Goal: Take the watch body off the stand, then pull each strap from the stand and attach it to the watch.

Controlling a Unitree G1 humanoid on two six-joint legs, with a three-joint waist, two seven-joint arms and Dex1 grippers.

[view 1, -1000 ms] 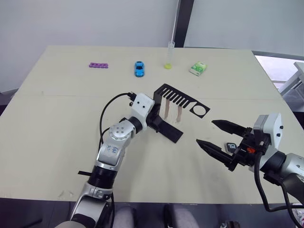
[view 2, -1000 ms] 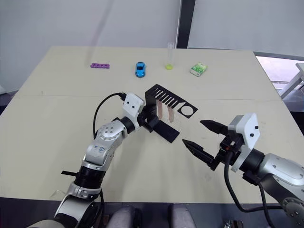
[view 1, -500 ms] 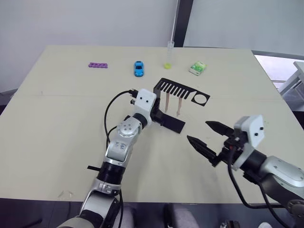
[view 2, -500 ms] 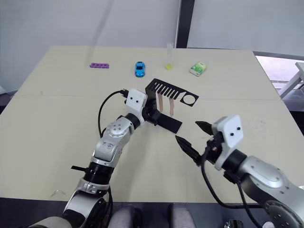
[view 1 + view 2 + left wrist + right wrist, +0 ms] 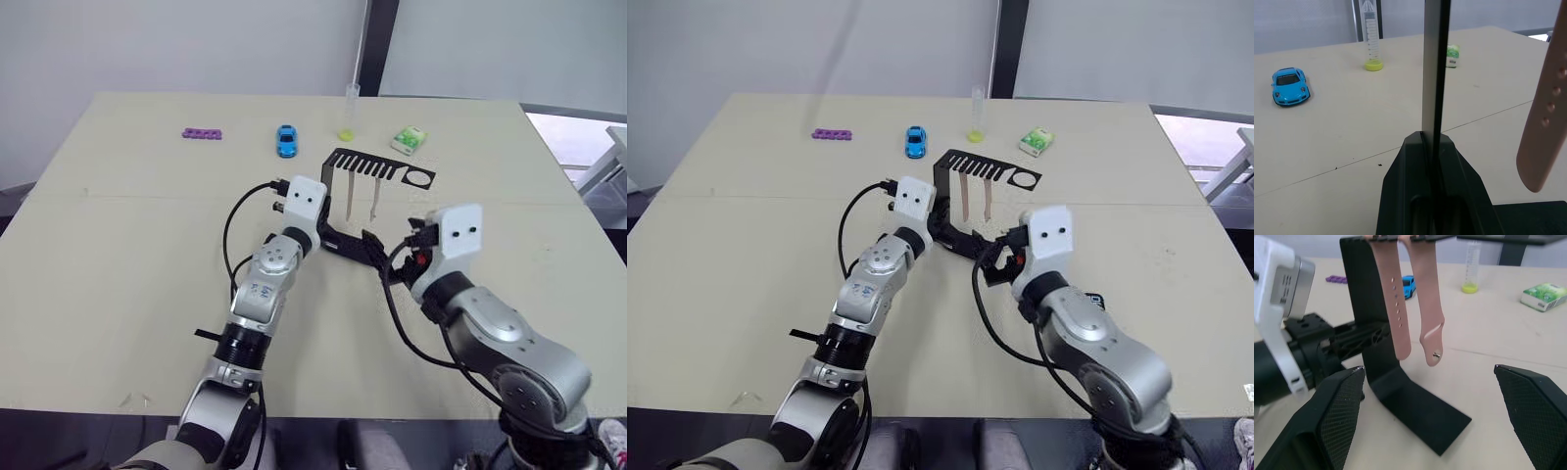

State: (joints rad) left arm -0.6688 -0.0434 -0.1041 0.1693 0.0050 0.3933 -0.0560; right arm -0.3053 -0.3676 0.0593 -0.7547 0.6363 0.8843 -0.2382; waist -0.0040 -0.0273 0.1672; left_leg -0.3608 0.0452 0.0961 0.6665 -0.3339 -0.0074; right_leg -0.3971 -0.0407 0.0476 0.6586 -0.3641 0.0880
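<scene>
Open table lies beyond the straps; the left tool blocks the stand upright's side.

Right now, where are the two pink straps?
The straps hang side by side from the slotted top arm of the stand, mid-table, with the left gripper clamped on its upright and the right gripper open just in front.

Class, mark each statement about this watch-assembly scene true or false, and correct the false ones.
1. Both straps hang from the stand. True.
2. The right pincer is shut on a strap. False: its fingers are spread wide, holding nothing.
3. The left pincer grips the stand's upright. True.
4. The blue toy car sits on the stand's base. False: it stands apart on the table, beyond the stand.
</scene>
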